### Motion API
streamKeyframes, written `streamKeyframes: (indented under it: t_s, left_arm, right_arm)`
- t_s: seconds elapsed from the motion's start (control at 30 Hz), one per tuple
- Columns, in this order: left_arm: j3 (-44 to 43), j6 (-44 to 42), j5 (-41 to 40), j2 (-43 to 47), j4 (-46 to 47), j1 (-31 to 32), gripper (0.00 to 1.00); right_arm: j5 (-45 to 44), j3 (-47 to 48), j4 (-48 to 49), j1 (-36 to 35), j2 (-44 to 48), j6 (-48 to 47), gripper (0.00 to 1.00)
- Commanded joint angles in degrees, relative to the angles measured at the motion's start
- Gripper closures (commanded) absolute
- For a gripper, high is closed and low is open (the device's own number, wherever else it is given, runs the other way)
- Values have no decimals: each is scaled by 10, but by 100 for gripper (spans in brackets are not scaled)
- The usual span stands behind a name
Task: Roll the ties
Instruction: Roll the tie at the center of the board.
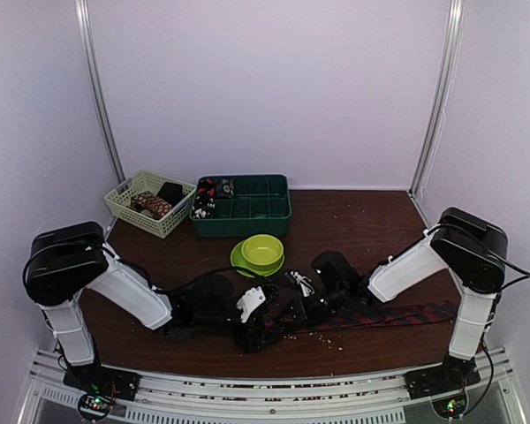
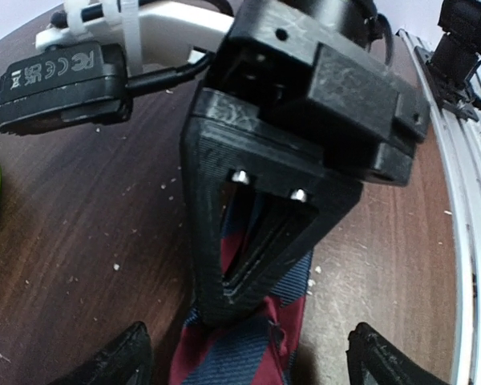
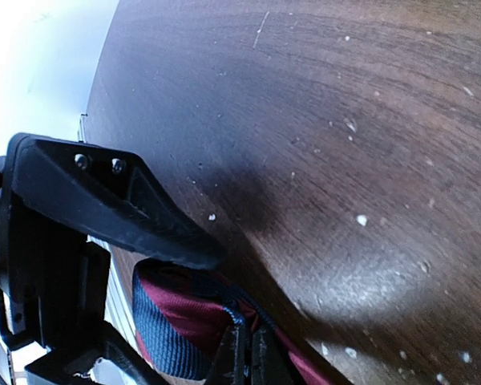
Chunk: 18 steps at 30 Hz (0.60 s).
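Our right pincer [image 3: 240, 357] clamps the limp, probably slippery tie [image 1: 406, 314]; our left pincer [image 2: 248, 361] gapes empty astride it, so we'd grip beside that pinch.

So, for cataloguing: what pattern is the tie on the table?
The tie: red and navy diagonal stripes, clearest in left wrist view.

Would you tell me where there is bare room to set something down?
The widest bare table is back right, between the green tray and the right wall. The front middle is crowded: left gripper, right gripper and striped tie meet there, lime bowl behind.
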<state>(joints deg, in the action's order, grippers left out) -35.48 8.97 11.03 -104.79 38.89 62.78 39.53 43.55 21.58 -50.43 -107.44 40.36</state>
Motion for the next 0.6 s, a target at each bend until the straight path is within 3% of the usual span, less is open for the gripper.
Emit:
streamKeyframes:
  t_s: [0.0,0.23,0.3,0.47,0.57]
  left_arm:
    - [-29,2,-53,-20,-29,1,21]
    - [-22,11,-55,-25,-30,1,53]
    - [-24,13,-54,-27,-31,1,54]
    - [-31,24,-51,-37,-34,1,33]
    - [-33,25,-43,-38,-30,0,39]
  right_arm:
    - [-24,-17,-48,-4,20,-2,100]
    - [-19,-16,-49,-4,42,-5,100]
    - [-19,-17,-47,-4,49,-4,100]
    - [-4,-19,-32,-5,48,2,100]
    - [2,-19,-21,-10,38,6,100]
